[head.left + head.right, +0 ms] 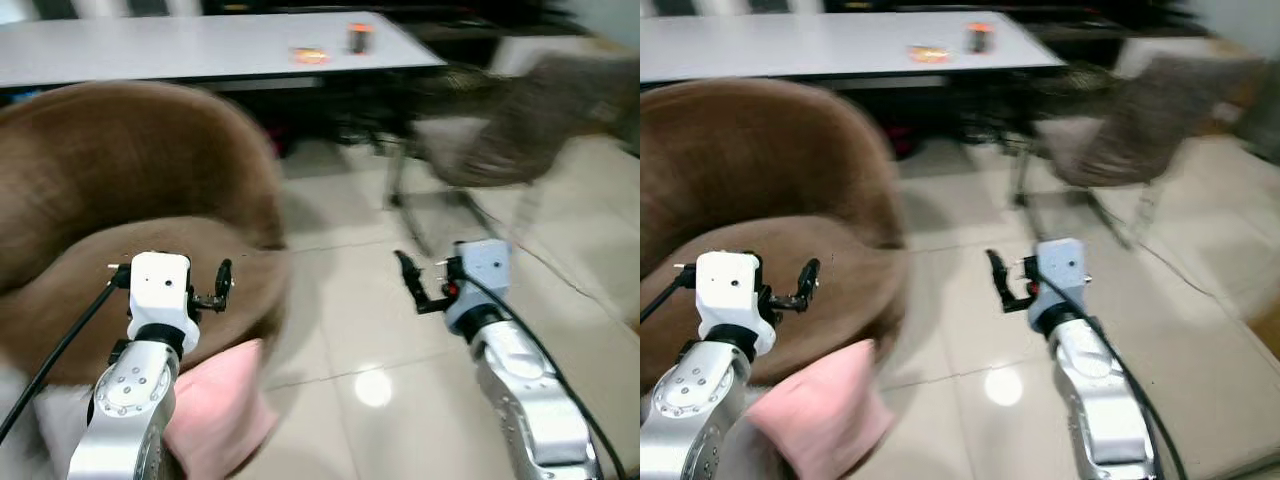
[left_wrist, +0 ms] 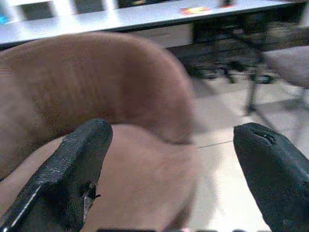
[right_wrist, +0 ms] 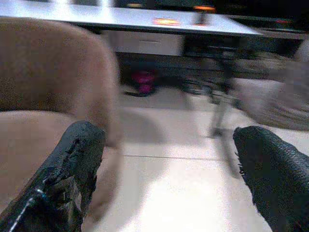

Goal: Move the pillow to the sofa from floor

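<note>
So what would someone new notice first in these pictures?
Probably the big brown sofa on the robot's left, with the pink pillow down at its front edge, beside the left arm. Next, the two open grippers raised in front: the left gripper over the sofa seat, the right gripper over the tile floor. Behind runs a long white table.

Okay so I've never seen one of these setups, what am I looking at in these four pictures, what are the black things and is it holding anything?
A two-armed robot. The two wide pictures come from its head, looking down at its silver arms. The left hand hangs over a brown sofa; the right hand is over bare tiled floor. A pink pillow lies low by the left arm. The other two pictures come from wrist cameras; the black shapes are fingers, spread apart. Both hands are open and hold nothing. Behind stand a white table and a grey chair. The room is blurred.
</note>
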`<state>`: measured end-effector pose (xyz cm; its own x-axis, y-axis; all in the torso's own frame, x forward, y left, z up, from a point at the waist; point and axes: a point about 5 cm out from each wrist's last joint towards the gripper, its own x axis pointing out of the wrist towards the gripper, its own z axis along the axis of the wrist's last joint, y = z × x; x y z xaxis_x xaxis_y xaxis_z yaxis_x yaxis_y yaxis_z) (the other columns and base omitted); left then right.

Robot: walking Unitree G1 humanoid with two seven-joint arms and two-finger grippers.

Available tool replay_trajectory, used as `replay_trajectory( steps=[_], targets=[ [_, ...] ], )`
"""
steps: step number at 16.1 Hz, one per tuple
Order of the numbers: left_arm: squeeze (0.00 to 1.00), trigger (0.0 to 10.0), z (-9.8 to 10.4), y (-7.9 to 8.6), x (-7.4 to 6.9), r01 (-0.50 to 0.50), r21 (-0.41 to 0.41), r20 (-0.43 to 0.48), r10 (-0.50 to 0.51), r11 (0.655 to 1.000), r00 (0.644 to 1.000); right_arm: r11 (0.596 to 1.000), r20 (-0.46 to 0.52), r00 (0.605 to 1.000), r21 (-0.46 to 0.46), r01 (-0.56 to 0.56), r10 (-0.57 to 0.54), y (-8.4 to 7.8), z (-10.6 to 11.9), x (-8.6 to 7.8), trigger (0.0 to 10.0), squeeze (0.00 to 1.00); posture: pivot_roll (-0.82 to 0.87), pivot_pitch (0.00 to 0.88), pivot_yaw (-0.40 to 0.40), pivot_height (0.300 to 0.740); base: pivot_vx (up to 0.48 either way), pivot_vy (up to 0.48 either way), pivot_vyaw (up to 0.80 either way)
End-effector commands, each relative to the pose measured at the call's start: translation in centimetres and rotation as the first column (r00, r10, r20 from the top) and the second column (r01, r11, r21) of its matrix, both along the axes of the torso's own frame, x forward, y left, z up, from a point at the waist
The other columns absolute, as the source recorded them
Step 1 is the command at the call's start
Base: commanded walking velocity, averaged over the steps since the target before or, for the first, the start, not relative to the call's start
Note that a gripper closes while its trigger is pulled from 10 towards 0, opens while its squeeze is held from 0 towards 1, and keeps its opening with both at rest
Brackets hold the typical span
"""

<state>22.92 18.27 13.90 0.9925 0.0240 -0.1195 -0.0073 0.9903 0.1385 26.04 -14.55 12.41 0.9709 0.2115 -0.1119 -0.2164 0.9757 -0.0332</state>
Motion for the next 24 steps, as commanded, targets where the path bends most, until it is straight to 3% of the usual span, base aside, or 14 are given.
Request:
replay_trajectory(
  steps=[1,4,8,11,13,18,24],
  targets=[
    [0.00,10.0,0.1,0.3,-0.1,-0.016,0.006,-0.005,0.016,1.000,1.000,1.000,-0.006,1.000,0.007,0.001,-0.001,-0.1,0.0,0.1,10.0,0.00,-0.01,0.000,-0.001,0.740,0.000,0.000,0.80],
    [0.00,10.0,0.2,0.4,0.0,-0.011,0.068,0.031,0.009,0.998,0.999,0.999,-0.029,0.999,0.018,0.034,-0.033,-0.6,-0.5,0.0,10.0,0.00,-0.01,0.000,0.007,0.740,0.000,0.000,0.80],
    [0.00,10.0,0.3,0.5,0.4,0.000,0.055,0.038,-0.002,0.998,0.999,0.998,-0.043,0.997,0.024,0.058,-0.057,-0.7,-0.8,-0.1,10.0,0.00,-0.02,0.000,0.024,0.740,0.000,0.000,0.80],
    [0.00,10.0,0.2,0.2,0.5,0.036,0.029,0.043,-0.037,0.999,0.998,0.993,-0.067,0.992,0.044,0.110,-0.107,-1.2,-1.1,-0.1,10.0,0.00,-0.03,0.000,0.031,0.740,0.000,0.000,0.00],
    [0.00,10.0,0.1,0.2,0.5,0.042,0.025,0.041,-0.043,0.999,0.998,0.997,-0.068,0.995,-0.018,0.075,-0.076,-1.2,-1.2,-0.1,10.0,0.00,-0.03,0.000,0.032,0.740,0.302,0.000,0.40],
    [0.00,10.0,0.0,0.1,0.4,0.045,0.019,0.037,-0.045,0.999,0.998,0.998,-0.083,0.994,-0.018,0.063,-0.064,-0.9,-1.4,-0.2,10.0,0.00,-0.03,0.000,0.030,0.740,0.319,0.000,0.80],
    [0.00,10.0,-0.4,0.3,0.4,0.026,0.037,0.027,-0.027,0.999,0.999,0.994,-0.102,0.988,-0.007,0.112,-0.112,-1.5,-1.5,0.3,10.0,0.00,-0.02,0.000,0.021,0.740,0.194,0.000,0.00]
  ],
)
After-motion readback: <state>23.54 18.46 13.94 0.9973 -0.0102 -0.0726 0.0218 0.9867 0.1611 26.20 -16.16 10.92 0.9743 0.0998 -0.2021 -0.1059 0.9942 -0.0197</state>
